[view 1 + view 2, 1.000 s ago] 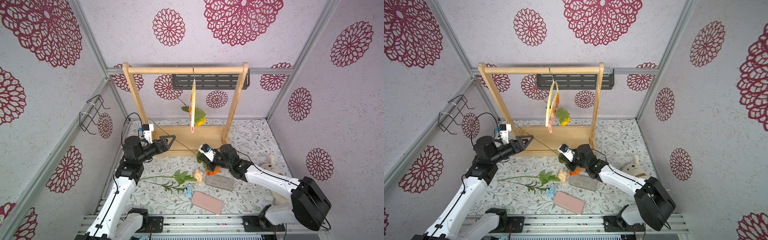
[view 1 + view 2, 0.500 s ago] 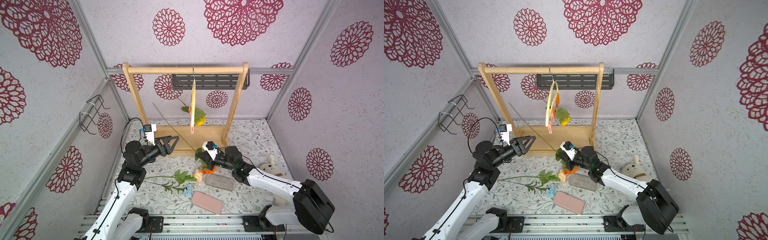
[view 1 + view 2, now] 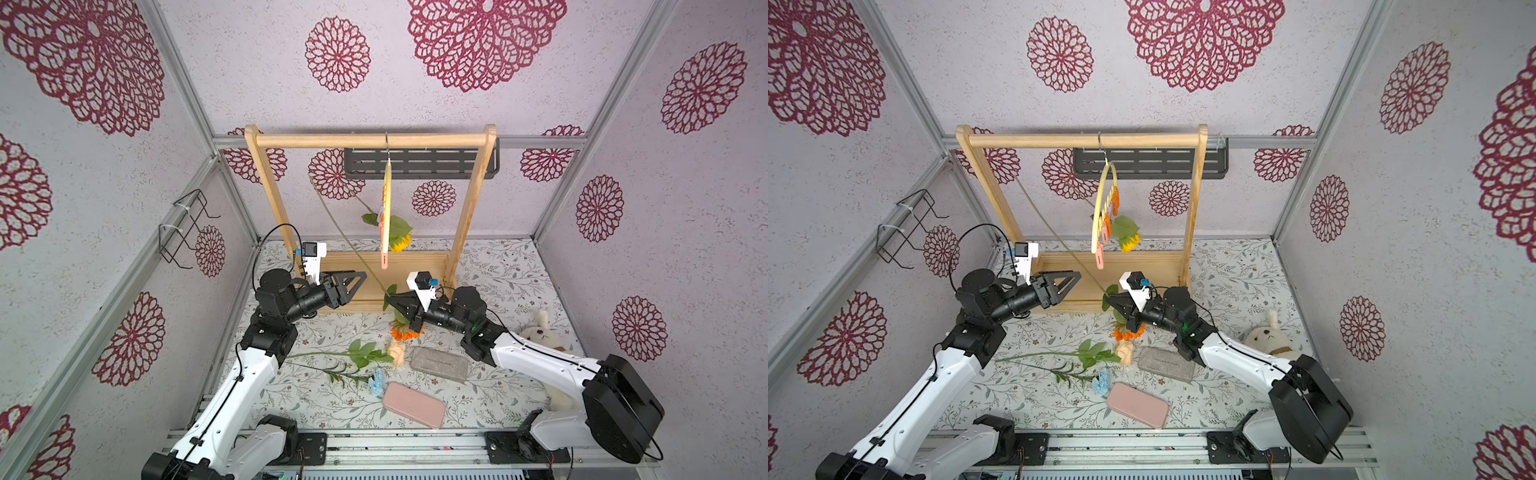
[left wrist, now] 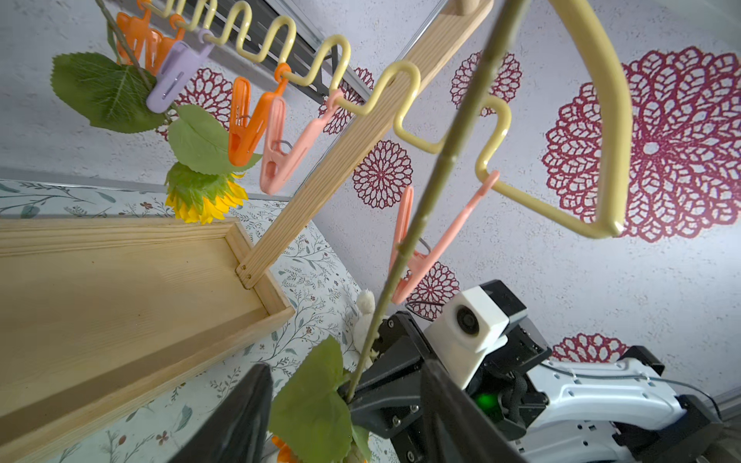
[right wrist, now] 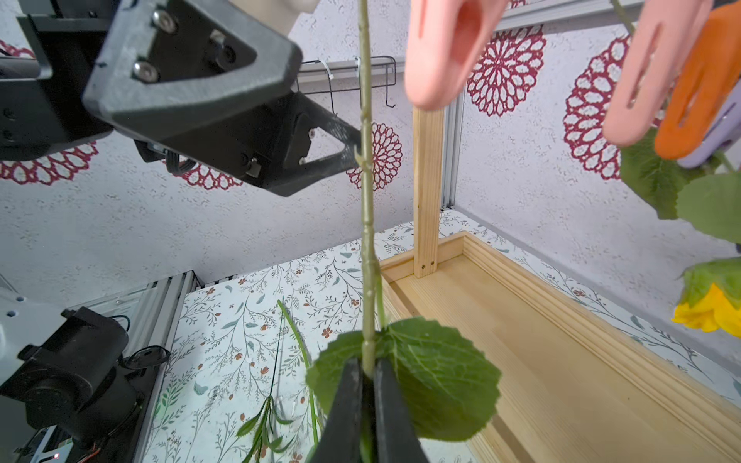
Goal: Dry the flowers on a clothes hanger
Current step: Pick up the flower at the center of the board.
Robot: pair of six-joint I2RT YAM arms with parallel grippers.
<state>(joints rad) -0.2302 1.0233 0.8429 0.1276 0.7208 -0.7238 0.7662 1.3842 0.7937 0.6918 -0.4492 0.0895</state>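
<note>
Hanging up flower number two. Pinched tight in the right gripper [image 5: 367, 366]: the orange flower [image 5: 365, 224], with a thin, bumpy green stem poking up close to the end pink clip [image 4: 441, 243] on the hanger [image 4: 623, 120]. Spread apart and holding nothing: the left gripper [image 3: 360, 276], just beside that stem. Next, likely close the left gripper on the stem and let go with the right. Clipped up high: the sunflower [image 4: 208, 200]. Lying flat on the table [image 3: 498, 270]: the soft rose [image 3: 397, 353] and little blue bloom [image 3: 377, 380]. Wavy yellow bar, smooth plastic clips.
</note>
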